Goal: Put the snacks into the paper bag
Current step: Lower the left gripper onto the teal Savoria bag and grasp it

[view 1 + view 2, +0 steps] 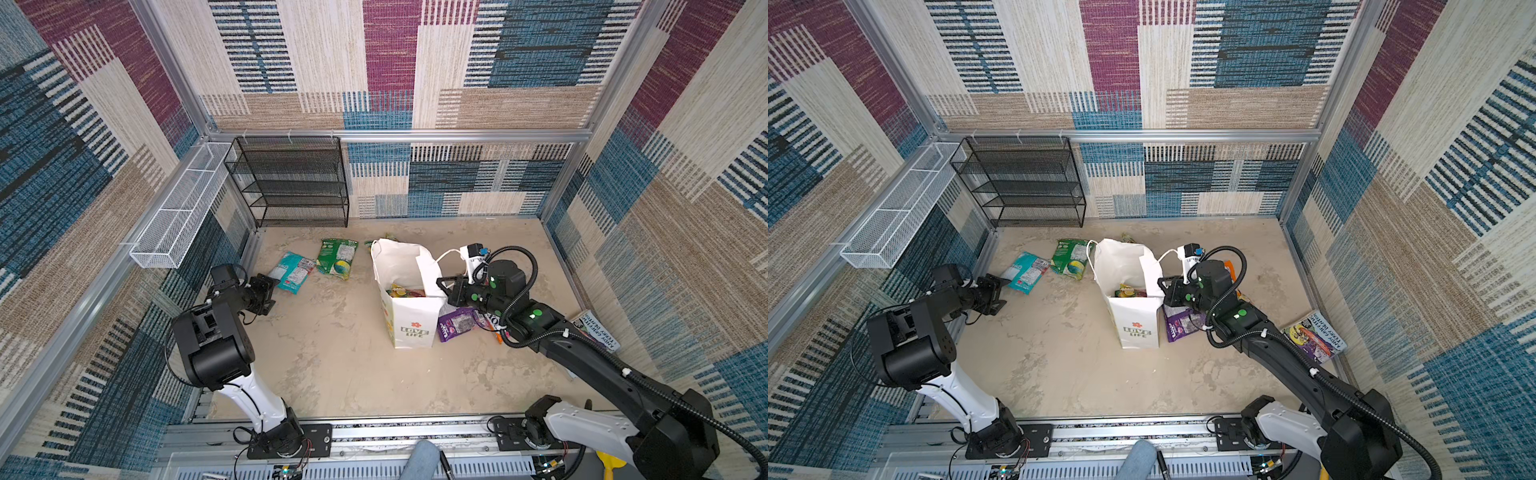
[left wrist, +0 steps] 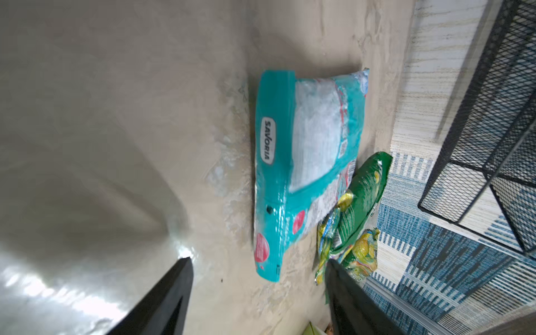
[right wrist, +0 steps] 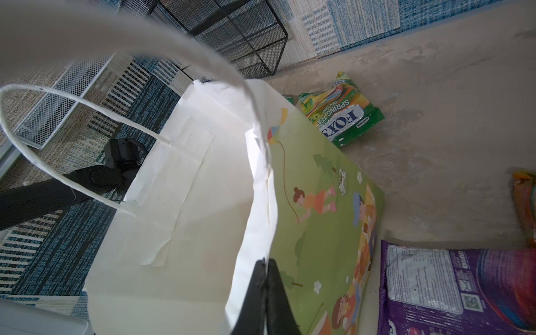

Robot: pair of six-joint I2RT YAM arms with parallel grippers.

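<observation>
In both top views I am seeing the bag (image 1: 409,324) standing upright mid-table (image 1: 332,365), with a few snacks (image 1: 405,291) already inside. The right gripper (image 1: 442,286) is pinching the bag's right rim. The teal packet (image 1: 291,272) and green packet (image 1: 337,257) are lying far left. The purple packet (image 1: 457,326) is lying just right of the bag, partly under the right arm. The left gripper (image 1: 266,291) is hovering beside the teal packet.

In the left wrist view its jaws are standing apart and empty, with the teal packet (image 2: 304,162) flat ahead.

In the right wrist view the fingers (image 3: 262,278) are clamping the rim, holding the mouth open. A FOX'S packet (image 3: 342,119) is lying beyond the bag, and an orange packet (image 3: 525,203) is lying to the right.

I am judging the job as partway done, with at least five packets left out.
</observation>
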